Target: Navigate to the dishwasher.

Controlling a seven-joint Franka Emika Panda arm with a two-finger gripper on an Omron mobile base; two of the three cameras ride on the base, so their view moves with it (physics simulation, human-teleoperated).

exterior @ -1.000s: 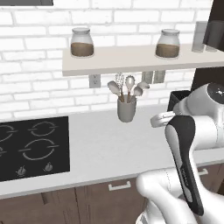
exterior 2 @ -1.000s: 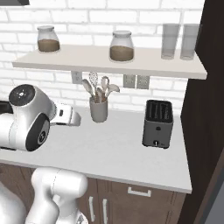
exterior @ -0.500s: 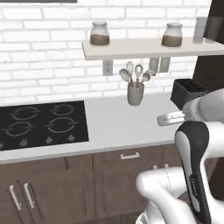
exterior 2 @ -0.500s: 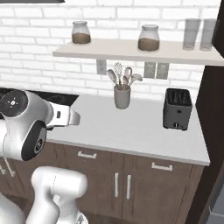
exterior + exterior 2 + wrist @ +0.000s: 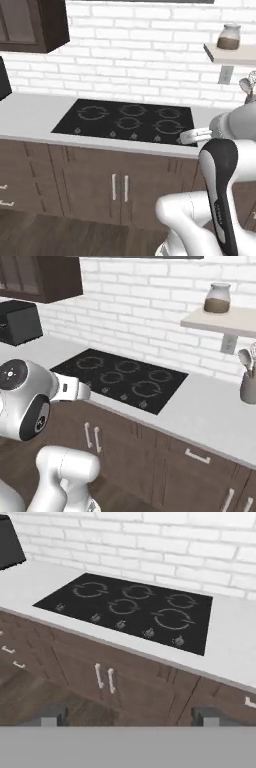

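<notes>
White brick wall [image 5: 150, 60] behind grey counter [image 5: 210, 416]. Brown cabinet doors [image 5: 95, 185] under counter. Black cooktop [image 5: 127, 121] set into counter, five burners. Dark upper cabinet [image 5: 30, 22] top left. Shelf [image 5: 225, 321] on wall, jar [image 5: 217, 298] on it. Utensil holder [image 5: 248, 387] on counter below shelf. Gripper [image 5: 130, 716] fingers wide apart, holding nothing. Dishwasher location: cannot tell.

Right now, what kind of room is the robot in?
It looks like a kitchen. A black cooktop with round burner rings sits in a pale counter, brown wooden cabinets run underneath, and a jar stands on a shelf against the white brick wall.
</notes>
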